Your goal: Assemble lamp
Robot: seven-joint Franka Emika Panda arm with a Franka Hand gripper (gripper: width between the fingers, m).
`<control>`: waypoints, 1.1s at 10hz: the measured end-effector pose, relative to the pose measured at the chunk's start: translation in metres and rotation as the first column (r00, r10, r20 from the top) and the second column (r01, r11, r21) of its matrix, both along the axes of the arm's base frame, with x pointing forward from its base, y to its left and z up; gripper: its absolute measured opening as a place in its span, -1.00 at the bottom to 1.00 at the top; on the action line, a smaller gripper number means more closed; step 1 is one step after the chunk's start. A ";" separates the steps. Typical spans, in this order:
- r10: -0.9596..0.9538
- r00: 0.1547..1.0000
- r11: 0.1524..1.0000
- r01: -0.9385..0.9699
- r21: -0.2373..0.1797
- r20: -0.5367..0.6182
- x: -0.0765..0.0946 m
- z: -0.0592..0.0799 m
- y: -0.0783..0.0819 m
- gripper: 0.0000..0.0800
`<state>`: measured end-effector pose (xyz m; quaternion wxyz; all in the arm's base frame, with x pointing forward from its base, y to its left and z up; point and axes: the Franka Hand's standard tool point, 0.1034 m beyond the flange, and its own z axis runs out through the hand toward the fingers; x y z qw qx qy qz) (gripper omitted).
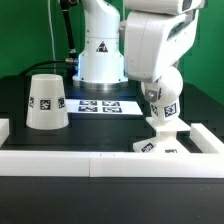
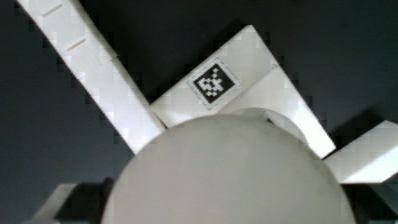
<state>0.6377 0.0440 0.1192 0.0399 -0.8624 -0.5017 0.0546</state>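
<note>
My gripper hangs over the exterior view's right and is shut on the round bulb, which carries square tags. The bulb stands upright with its stem down on the flat square base. The base lies in the corner of the white frame. In the wrist view the bulb fills the middle and my fingertips show on both sides of it. Beyond it shows the base with one tag. The tapered shade stands mouth down on the exterior view's left, apart from the arm.
A low white frame wall runs along the front and turns back at the right; it also shows in the wrist view. The marker board lies before the white robot pedestal.
</note>
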 end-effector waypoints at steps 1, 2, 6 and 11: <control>0.001 1.000 1.000 -0.001 0.003 0.028 -0.001 0.000 -0.001 0.44; 0.015 0.998 1.000 -0.015 0.008 0.069 -0.004 0.000 -0.003 0.44; 0.031 0.977 0.999 -0.034 0.011 0.213 -0.015 0.002 -0.001 0.44; -0.001 0.977 1.000 -0.004 0.021 0.215 -0.013 0.002 0.027 0.44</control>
